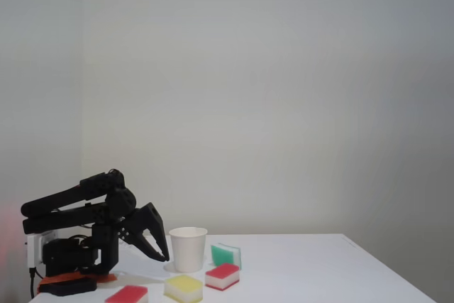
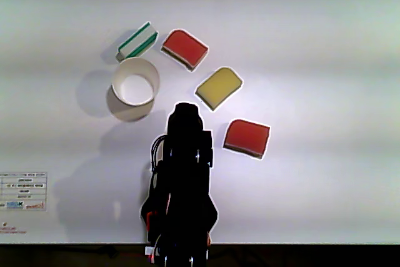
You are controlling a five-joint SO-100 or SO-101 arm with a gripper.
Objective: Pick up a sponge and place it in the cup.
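standing upright, cup [image 2: 132, 89] plain white; label [image 2: 23, 192] unreadable.

A white table [image 2: 325, 192] carries a white paper cup [image 2: 134, 87] standing upright, with four sponges fanned around it in the other view: a green-and-white sponge [image 2: 137, 39] on its edge just beside the cup's rim, the red sponge [image 2: 185, 48] next to that, a yellow-topped sponge [image 2: 219, 87] and a wider red sponge [image 2: 247, 137]. The black arm's base [image 1: 67, 274] sits on the table's edge, and a printed label [image 2: 23, 192] lies flat nearby.
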